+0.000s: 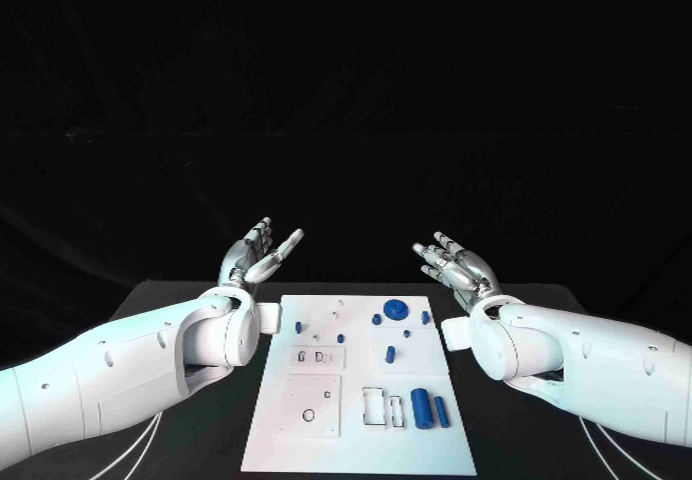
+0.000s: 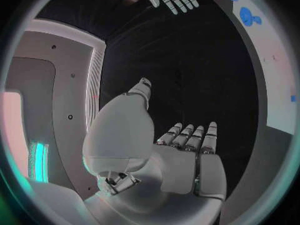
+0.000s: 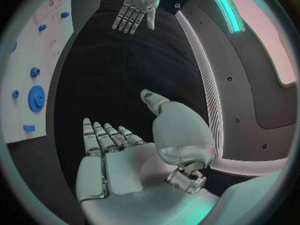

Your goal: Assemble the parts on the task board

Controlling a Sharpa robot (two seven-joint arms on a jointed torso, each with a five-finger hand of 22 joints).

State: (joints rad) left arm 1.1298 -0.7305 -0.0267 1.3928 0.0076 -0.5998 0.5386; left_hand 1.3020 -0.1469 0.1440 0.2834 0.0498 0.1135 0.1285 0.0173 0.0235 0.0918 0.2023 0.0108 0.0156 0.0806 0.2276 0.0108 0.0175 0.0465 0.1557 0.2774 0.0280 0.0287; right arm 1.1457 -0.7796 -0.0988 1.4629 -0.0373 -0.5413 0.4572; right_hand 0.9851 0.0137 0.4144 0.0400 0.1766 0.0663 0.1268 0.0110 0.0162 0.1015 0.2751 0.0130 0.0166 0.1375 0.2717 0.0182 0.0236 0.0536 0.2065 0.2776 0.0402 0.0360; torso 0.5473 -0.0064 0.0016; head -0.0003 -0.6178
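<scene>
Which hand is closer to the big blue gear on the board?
Right. The right hand hangs just beyond the big blue gear; the left hand is farther, past the board's opposite side.

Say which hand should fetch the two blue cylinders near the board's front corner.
Right hand, probably: the blue cylinders lie on the task board's right side, beside that arm. Both hands, including the left hand, are raised, open and holding nothing.

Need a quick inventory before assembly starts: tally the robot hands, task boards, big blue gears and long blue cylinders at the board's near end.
robot hands: 2
task board: 1
big blue gear: 1
long blue cylinders: 2
Total: 6
</scene>
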